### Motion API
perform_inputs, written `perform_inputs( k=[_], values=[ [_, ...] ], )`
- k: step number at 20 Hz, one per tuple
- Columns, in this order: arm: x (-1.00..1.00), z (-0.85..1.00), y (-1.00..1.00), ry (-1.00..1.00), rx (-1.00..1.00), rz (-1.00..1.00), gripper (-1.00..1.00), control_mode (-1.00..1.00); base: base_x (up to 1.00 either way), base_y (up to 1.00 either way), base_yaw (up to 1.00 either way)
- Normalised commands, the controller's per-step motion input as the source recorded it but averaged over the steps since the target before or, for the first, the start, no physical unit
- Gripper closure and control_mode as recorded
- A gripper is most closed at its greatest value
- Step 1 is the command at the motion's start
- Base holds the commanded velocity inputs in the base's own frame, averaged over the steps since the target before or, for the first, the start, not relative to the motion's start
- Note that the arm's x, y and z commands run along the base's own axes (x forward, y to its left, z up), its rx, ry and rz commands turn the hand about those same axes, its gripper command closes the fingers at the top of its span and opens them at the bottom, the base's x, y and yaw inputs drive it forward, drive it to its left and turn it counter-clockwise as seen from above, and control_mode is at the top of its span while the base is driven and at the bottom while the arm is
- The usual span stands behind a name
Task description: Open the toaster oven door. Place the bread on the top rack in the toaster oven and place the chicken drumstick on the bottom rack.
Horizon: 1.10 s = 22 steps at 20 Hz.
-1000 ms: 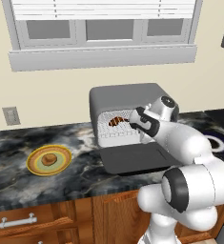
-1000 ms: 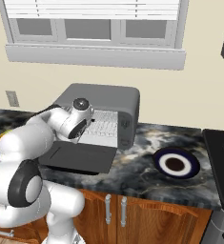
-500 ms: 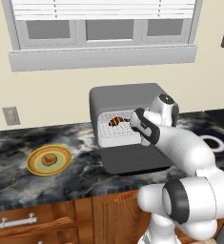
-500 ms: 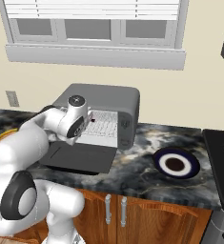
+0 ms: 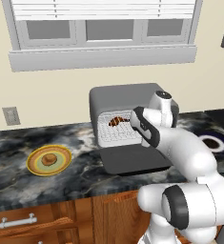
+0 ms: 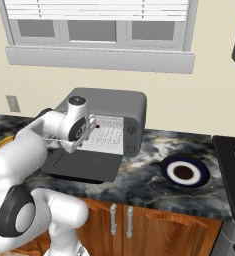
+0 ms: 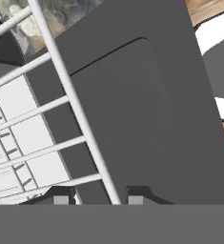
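Marbled counter (image 5: 18,178); arm hides part of toaster oven (image 5: 125,97).

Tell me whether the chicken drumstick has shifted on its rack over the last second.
No. The chicken drumstick sits at the same upper-left spot inside the toaster oven as before.

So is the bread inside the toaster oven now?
No, the bread sits on the yellow plate on the counter, left of the toaster oven.
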Motion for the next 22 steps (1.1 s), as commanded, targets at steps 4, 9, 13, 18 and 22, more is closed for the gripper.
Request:
perform_inputs(
  k=[4, 9, 13, 18, 22],
  values=[
    [-0.40, -0.42, 0.01, 0.15, 0.00, -0.06, 1.00, -1.00, 0.00, 0.00, 0.00],
    [-0.40, -0.41, 0.03, 0.14, 0.00, -0.06, 1.00, -1.00, 0.00, 0.00, 0.00],
    [-0.39, -0.41, 0.04, 0.13, 0.00, -0.06, 1.00, -1.00, 0.00, 0.00, 0.00],
    [-0.39, -0.37, 0.06, 0.08, 0.00, -0.05, 1.00, -1.00, 0.00, 0.00, 0.00],
    [-0.05, 0.01, 0.03, -0.02, 0.00, -0.02, 1.00, -1.00, 0.00, 0.00, 0.00]
  ],
)
